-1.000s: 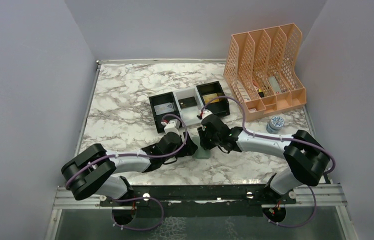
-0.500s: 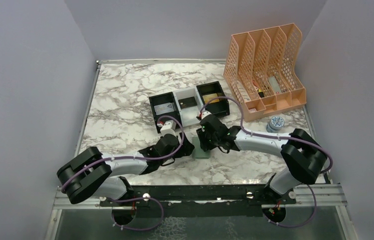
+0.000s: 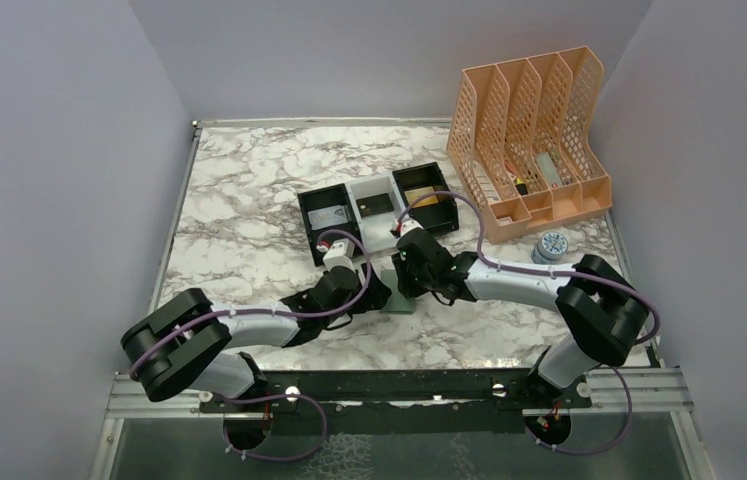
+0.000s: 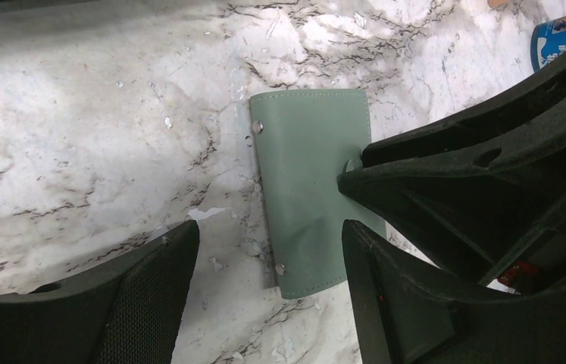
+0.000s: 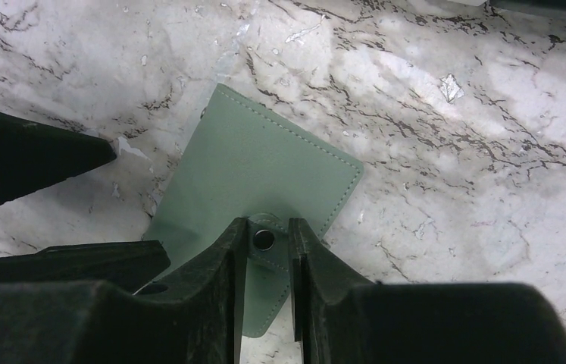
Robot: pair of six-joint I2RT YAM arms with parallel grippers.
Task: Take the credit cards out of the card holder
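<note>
The card holder point(image 4: 306, 167) is a sage-green wallet lying closed and flat on the marble table; it also shows in the right wrist view point(image 5: 257, 174) and the top view point(image 3: 402, 301). No credit cards are visible in the holder; the closed wallet hides any inside. My right gripper point(image 5: 267, 236) is closed on the wallet's small snap tab point(image 5: 264, 241), its fingers pressed against the tab's two sides. My left gripper point(image 4: 268, 303) is open, low over the table, with its jaws either side of the wallet's near left corner, apart from it.
A black-and-white three-compartment tray point(image 3: 374, 210) stands just beyond the grippers. An orange mesh file organizer point(image 3: 534, 140) is at the back right. A small blue round tin point(image 3: 550, 246) sits behind the right arm. The two grippers are close together.
Both grippers have shifted slightly away from the bases and closer over the wallet. The wallet stays closed on the table.
</note>
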